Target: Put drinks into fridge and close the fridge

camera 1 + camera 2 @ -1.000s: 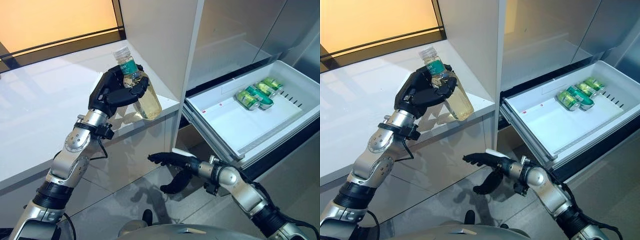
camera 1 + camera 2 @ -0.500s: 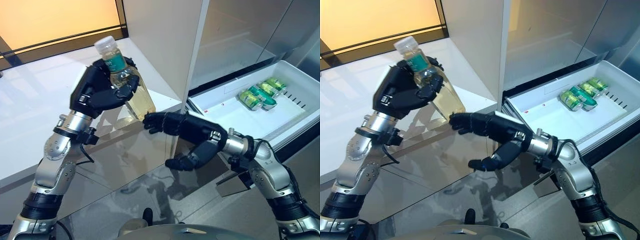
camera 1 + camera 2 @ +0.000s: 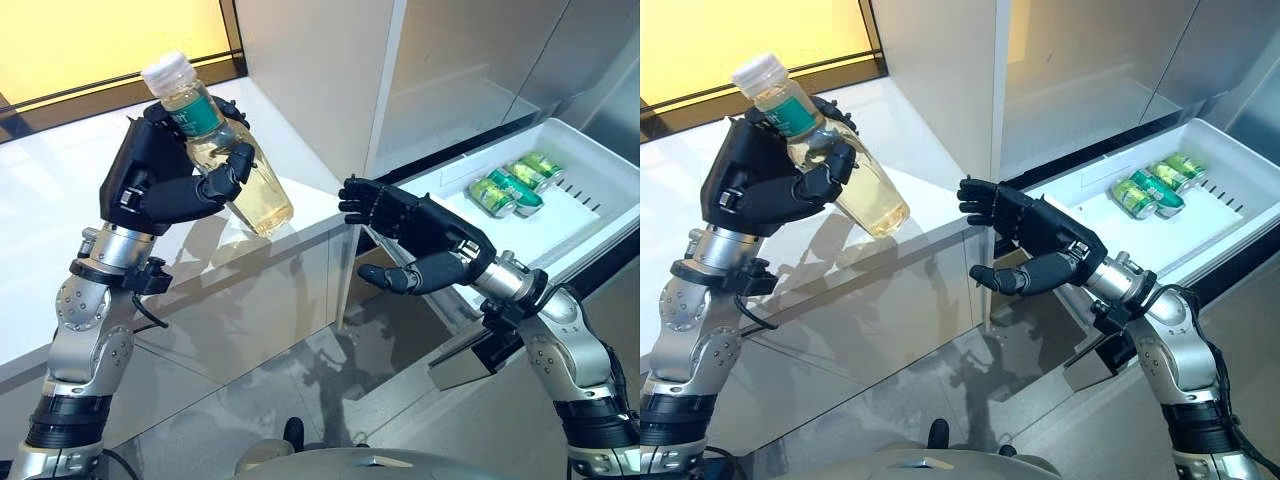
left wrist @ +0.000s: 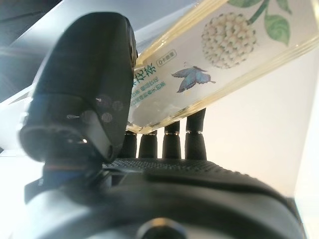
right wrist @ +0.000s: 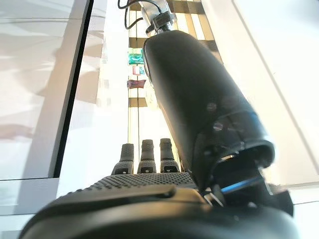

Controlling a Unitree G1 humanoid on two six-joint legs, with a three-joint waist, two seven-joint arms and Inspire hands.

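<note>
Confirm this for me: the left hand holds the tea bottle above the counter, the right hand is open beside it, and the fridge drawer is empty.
Not quite. The left hand does hold the bottle above the counter, and the right hand is open beside it, but the drawer is not empty: the left eye view shows green cans lying in it.

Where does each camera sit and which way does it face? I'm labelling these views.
Left eye view: on the head, looking down at the left hand holding the bottle, the right hand, and cans in the drawer.
Right eye view: beside it, same scene.
Left wrist view: along its own hand, the bottle close up.
Right wrist view: along its own open hand, holding nothing.
</note>
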